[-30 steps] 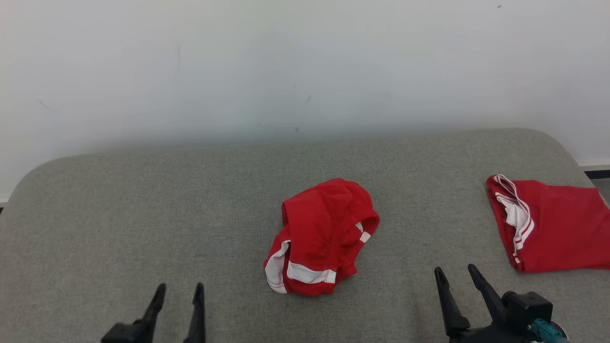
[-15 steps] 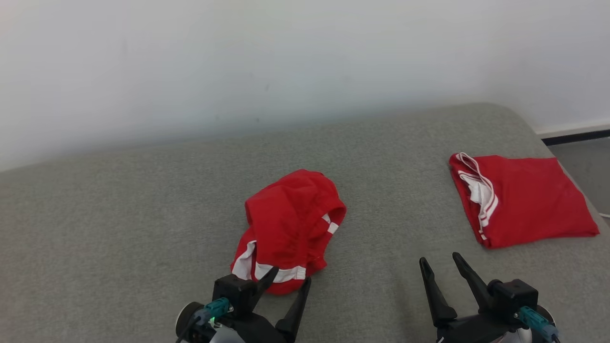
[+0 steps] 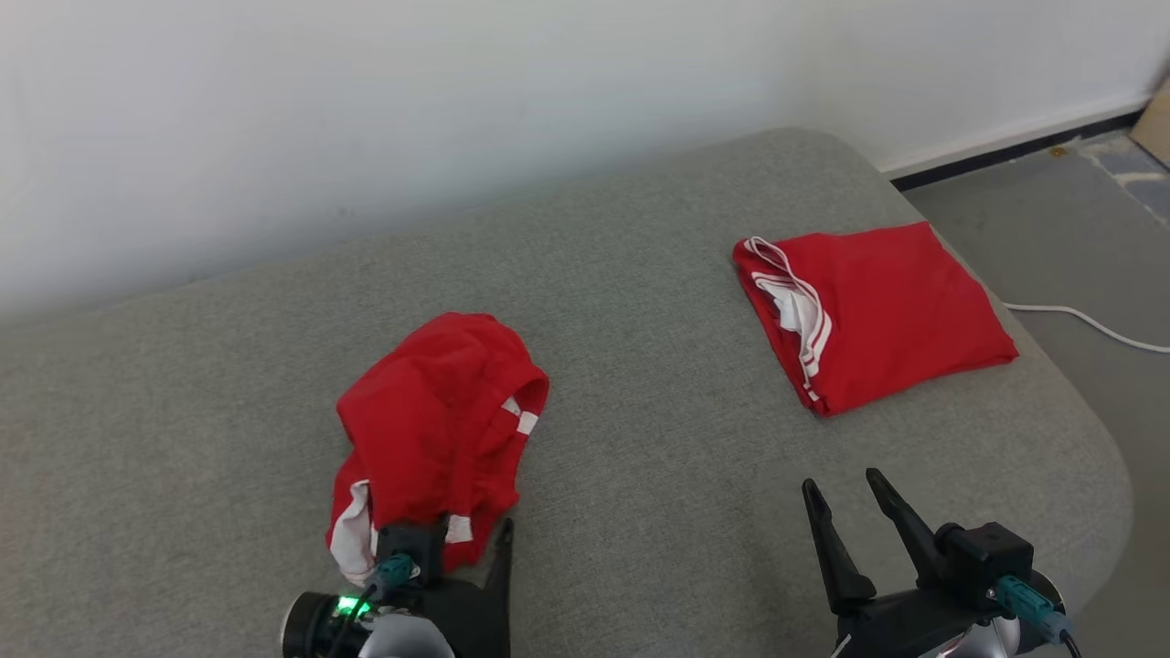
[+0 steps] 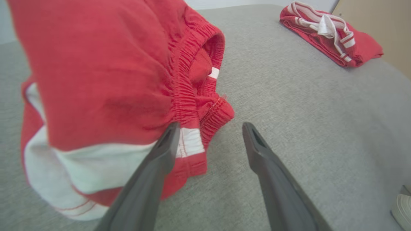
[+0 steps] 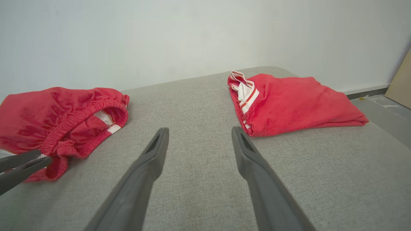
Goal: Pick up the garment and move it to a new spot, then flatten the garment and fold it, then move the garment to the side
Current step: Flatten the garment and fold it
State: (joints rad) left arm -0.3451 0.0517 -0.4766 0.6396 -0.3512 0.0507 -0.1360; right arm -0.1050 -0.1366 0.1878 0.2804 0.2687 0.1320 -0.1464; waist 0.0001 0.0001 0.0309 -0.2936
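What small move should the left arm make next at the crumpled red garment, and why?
Probably advance the left gripper slightly and shut it on the crumpled red garment at its near hem. Its fingers stand open at that edge, one over the white band, the other over bare cushion, and nothing is gripped yet.

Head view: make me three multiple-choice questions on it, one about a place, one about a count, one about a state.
1. Where on the grey cushion does the folded garment lie? A) near its right end B) at its left end C) mid-cushion
2. How many red garments lie on it? A) one B) two C) three
3. How do the left jaws stand at the crumpled garment? A) shut on it B) open, at its near edge C) shut, empty
Answers: 1 A, by the rounded right end; 2 B, one crumpled, one folded; 3 B, the left wrist view shows them apart, clamping nothing.
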